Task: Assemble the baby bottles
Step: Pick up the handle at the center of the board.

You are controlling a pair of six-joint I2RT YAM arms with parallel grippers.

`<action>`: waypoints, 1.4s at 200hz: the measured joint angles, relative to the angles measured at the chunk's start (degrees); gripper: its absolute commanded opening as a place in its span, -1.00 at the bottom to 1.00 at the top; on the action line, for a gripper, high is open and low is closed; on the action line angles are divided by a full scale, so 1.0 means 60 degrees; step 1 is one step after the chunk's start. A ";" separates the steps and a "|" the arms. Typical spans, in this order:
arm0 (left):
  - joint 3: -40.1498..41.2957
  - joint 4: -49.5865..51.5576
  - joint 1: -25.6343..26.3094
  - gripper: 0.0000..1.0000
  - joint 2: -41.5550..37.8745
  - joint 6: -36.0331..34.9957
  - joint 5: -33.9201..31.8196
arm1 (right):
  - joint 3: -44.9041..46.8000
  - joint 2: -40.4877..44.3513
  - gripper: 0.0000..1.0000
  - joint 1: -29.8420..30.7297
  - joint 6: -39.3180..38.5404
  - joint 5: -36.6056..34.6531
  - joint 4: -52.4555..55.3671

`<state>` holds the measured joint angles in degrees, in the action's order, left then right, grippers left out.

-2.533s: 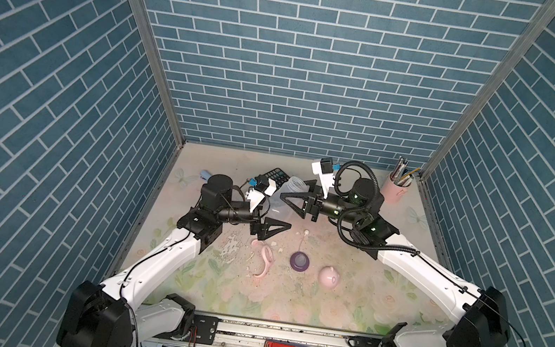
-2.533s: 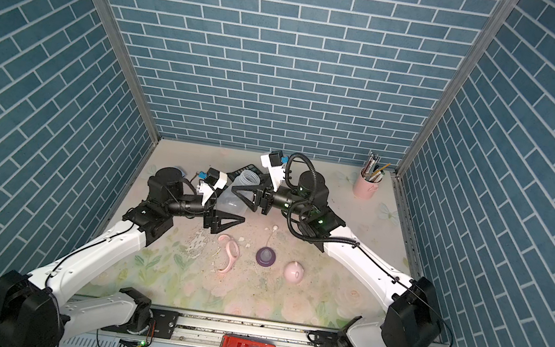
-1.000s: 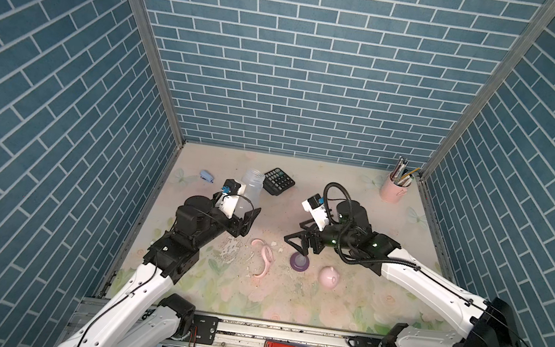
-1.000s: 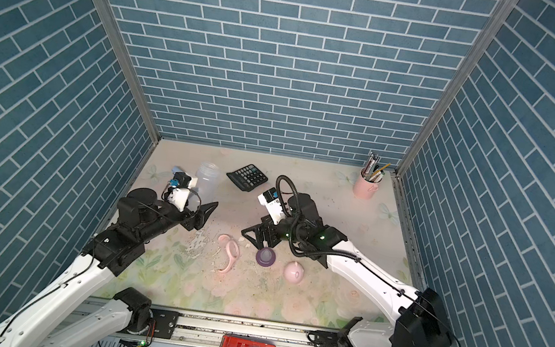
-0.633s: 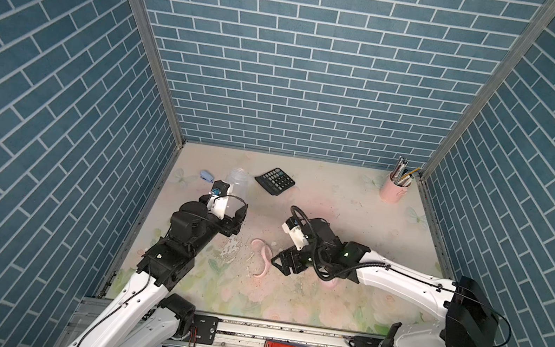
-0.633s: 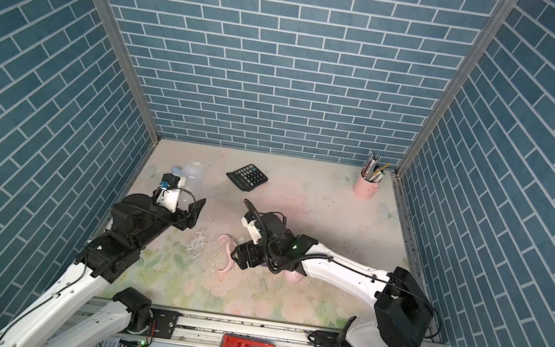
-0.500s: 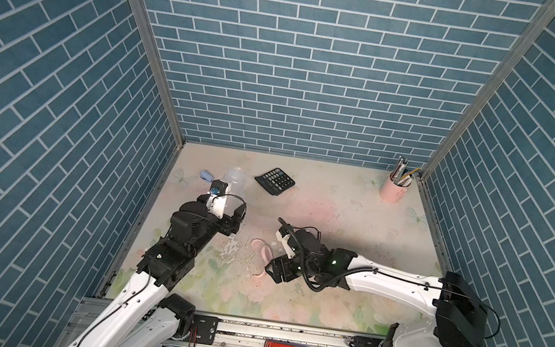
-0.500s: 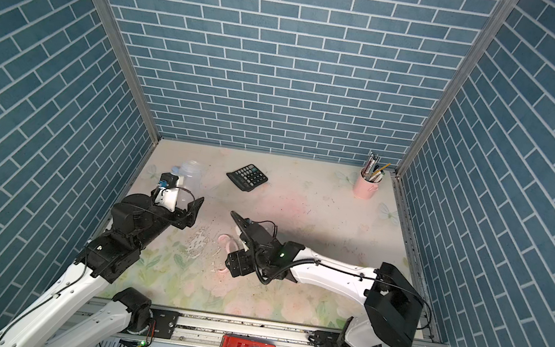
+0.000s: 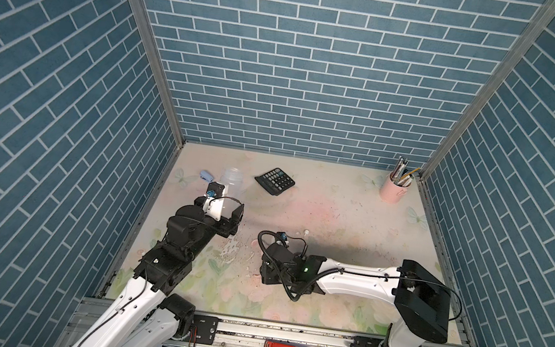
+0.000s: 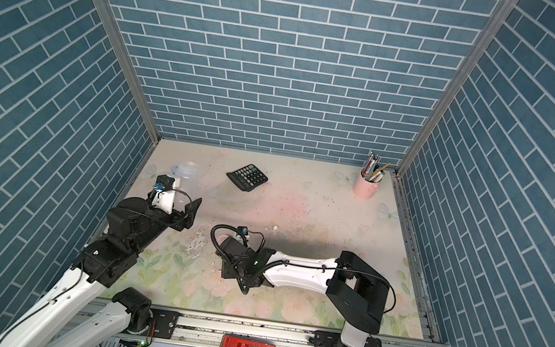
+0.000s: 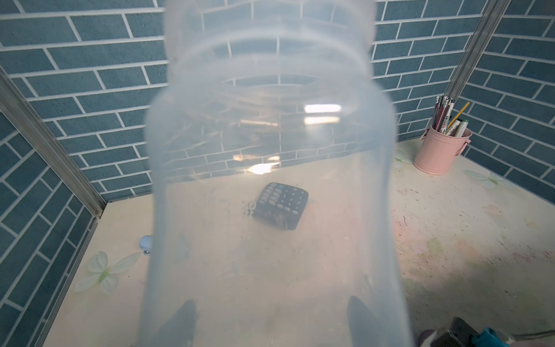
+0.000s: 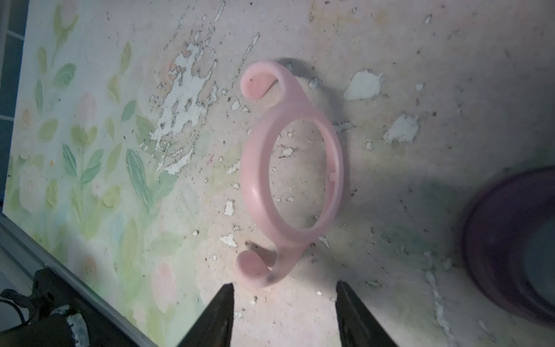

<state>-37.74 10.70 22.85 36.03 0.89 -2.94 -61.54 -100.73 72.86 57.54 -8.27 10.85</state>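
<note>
While my left pincer (image 11: 271,309) is clamped on the translucent bottle body (image 11: 270,135), gripping its base end with the threaded neck pointing away from the wrist, my right pincer (image 12: 283,285) hangs low over the worktop (image 12: 390,90) with its jaws apart. I see the pink handle ring (image 12: 249,168) lying flat just ahead of its tips, one curled handle nearest them, untouched. The purple collar (image 12: 486,240) sits near the ring, blurred and only partly in view.
</note>
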 measured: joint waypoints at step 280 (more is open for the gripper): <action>0.0117 -0.0004 0.0000 0.39 -0.0601 -0.0036 0.0142 | 0.0157 -0.0335 -0.88 -0.0954 0.0565 0.0492 0.1639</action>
<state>-37.04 10.68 22.85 32.42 0.67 -2.09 -60.60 -102.74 67.13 60.93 -5.32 20.69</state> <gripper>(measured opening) 0.810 0.128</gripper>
